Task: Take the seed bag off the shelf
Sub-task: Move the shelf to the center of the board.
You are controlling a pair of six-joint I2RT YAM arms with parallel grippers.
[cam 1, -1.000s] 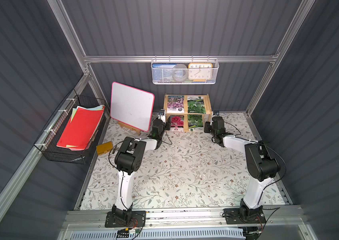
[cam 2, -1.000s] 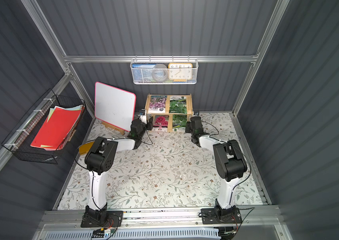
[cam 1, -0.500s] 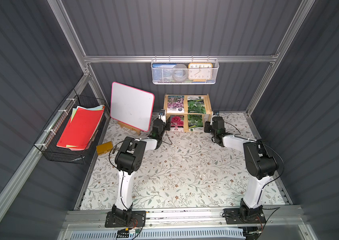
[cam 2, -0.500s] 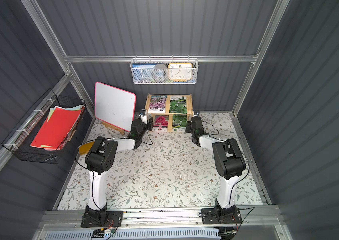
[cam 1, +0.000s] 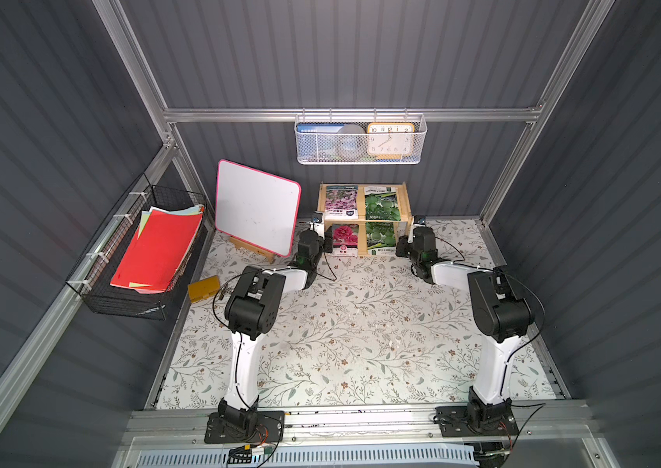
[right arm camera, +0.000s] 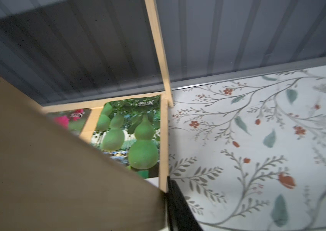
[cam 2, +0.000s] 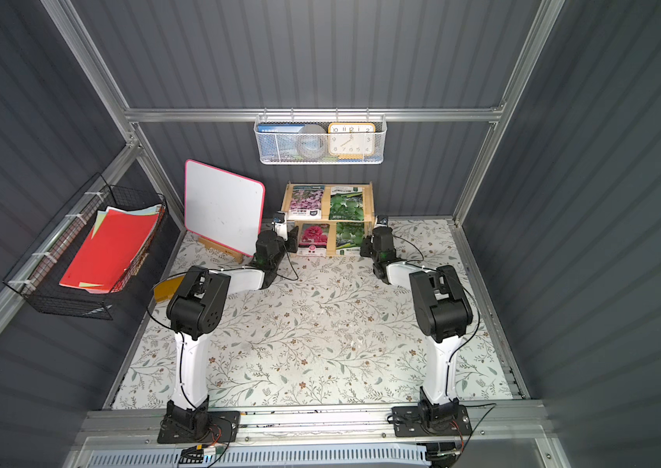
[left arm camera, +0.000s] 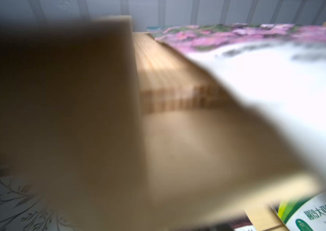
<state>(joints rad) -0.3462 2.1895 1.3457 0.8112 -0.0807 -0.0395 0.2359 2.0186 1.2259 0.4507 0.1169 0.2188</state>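
The shelf (cam 1: 405, 204) is a small pine rack standing against the back wall, seen in both top views (cam 2: 370, 202). Its upper tier holds a purple-flower seed bag (cam 1: 341, 201) and a green-leaf seed bag (cam 1: 381, 202). On the lower tier lie a pink-flower bag (cam 1: 345, 239) and a green gourd bag (right arm camera: 130, 136). My left gripper (cam 1: 325, 242) is at the shelf's left side; its jaws are hidden behind blurred wood (left arm camera: 168, 70). At the shelf's right side, my right gripper (cam 1: 401, 245) has one black finger (right arm camera: 178, 210) pressed against the side rail (right arm camera: 163, 140).
A pink-rimmed whiteboard (cam 1: 255, 210) leans on a stand left of the shelf. A white wire basket (cam 1: 361, 139) with a clock hangs on the back wall above it. A black wire basket (cam 1: 146, 251) of red paper hangs on the left wall. A yellow block (cam 1: 204, 288) lies on the floral mat.
Both grippers stay at the shelf's sides. The right arm's elbow has shifted slightly to the left. The seed bags have not moved.
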